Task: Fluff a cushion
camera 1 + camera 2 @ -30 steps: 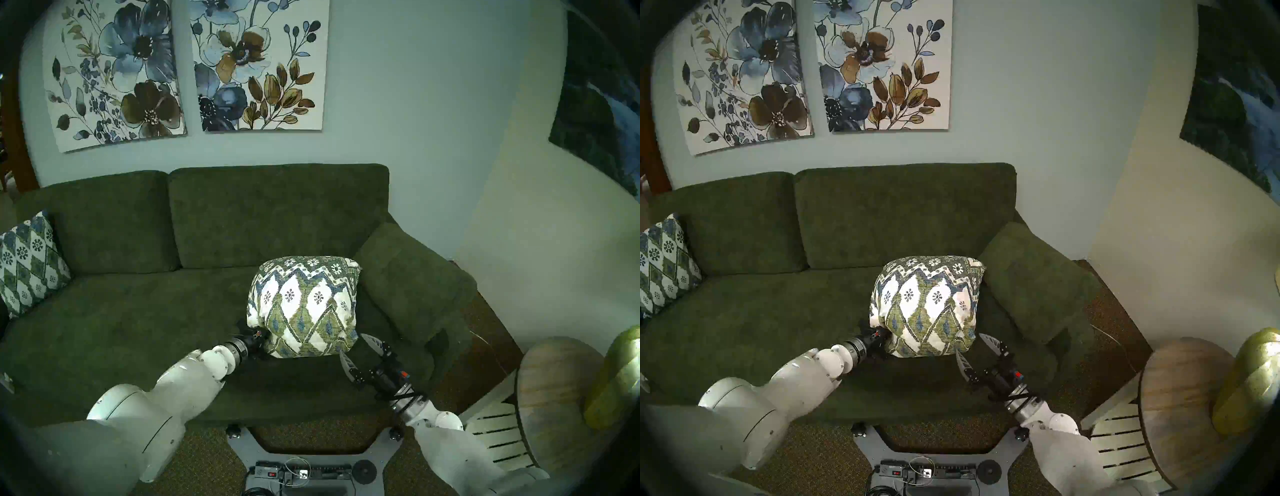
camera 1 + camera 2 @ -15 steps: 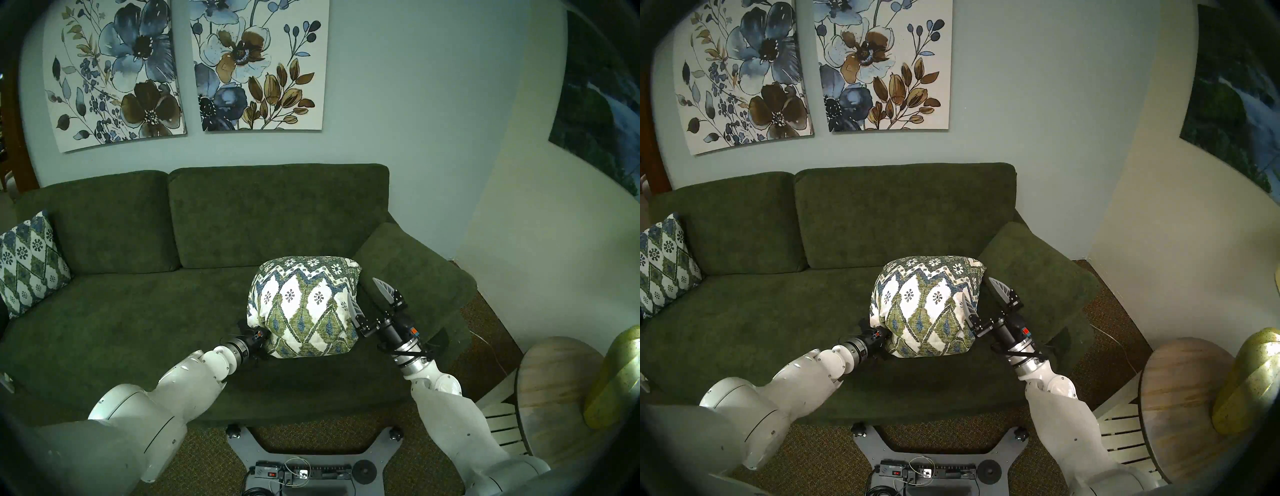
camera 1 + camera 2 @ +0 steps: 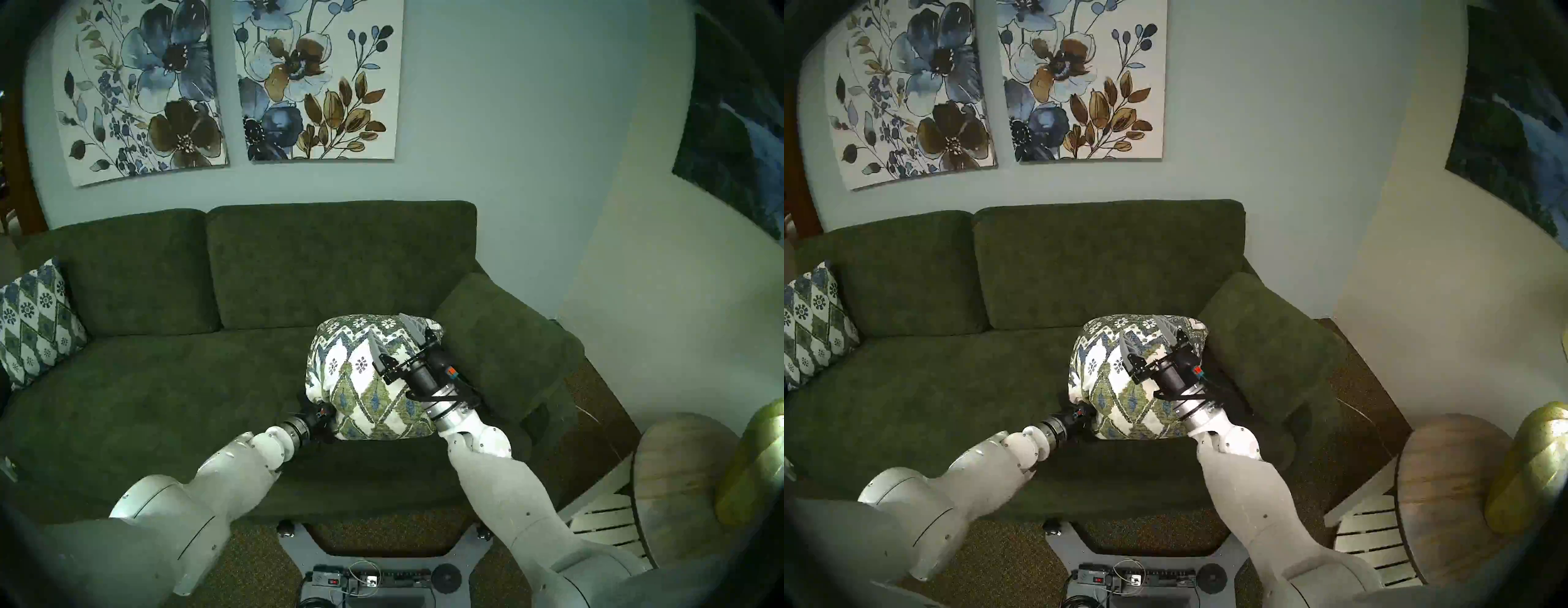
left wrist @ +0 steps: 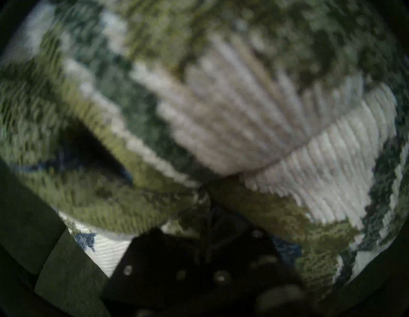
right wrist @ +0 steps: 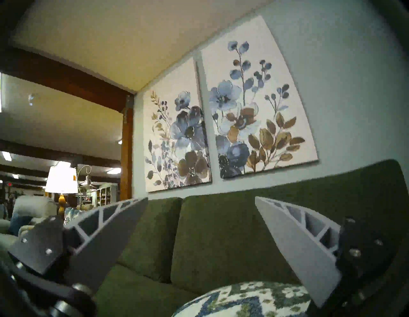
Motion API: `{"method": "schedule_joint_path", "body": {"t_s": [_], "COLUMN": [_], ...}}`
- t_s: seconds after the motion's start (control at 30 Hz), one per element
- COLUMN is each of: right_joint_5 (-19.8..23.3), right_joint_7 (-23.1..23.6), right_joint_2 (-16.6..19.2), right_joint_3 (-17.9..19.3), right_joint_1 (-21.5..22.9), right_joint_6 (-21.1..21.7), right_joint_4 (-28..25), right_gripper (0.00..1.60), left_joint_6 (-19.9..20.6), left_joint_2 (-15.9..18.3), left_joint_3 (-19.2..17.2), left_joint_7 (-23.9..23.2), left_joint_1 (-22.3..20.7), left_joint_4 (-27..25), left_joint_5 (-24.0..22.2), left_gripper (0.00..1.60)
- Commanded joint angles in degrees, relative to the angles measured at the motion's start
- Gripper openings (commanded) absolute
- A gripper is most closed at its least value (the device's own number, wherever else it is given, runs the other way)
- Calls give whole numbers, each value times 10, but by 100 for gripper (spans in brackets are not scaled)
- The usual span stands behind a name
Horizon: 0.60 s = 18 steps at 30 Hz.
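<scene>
We've got the cushion (image 3: 360, 382) on the sofa (image 3: 169, 382) seat, our left gripper (image 3: 324, 414) clamped tight on its 8 o'clock corner. Our right gripper (image 3: 396, 335) is spread wide over its 1 o'clock edge, holding nothing.

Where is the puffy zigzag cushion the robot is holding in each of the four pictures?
Head left view: the cushion stands on the sofa seat, just right of centre.
Head right view: the cushion, near the centre.
Left wrist view: it fills almost the whole picture, blurred.
Right wrist view: only its top shows, at the bottom edge.
Shared landmark: the green sofa, seen in every view, though only a dark corner in the left wrist view.
</scene>
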Motion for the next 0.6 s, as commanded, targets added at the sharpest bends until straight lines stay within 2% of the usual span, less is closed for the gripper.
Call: {"method": "schedule_joint_path", "body": {"t_s": [0.0, 0.03, 0.23, 0.27, 0.33, 0.57], "right_joint_5": [-13, -13, -24, -26, -28, -36], "right_joint_7": [-45, -49, -81, -85, -94, -116], "right_joint_2": [-14, -11, -25, -26, -32, -38], "right_joint_3": [-1, -1, -9, -11, -15, -28], "right_joint_1": [32, 24, 30, 24, 26, 19], "right_joint_6": [52, 58, 84, 88, 93, 101], "right_joint_4": [80, 75, 157, 154, 184, 237], "right_gripper": [160, 160, 160, 160, 160, 160], "left_joint_6": [-14, -14, -31, -34, -42, -74], "left_joint_2": [5, 11, 37, 40, 47, 67], "left_joint_3": [8, 7, 3, 3, 2, 0], "left_joint_7": [-11, -9, 1, 2, 3, 7], "left_joint_1": [47, 50, 67, 70, 76, 94], "left_joint_4": [7, 10, 18, 19, 20, 21], "left_joint_5": [1, 1, -2, -2, -2, -5], "left_gripper": [0, 0, 0, 0, 0, 3]}}
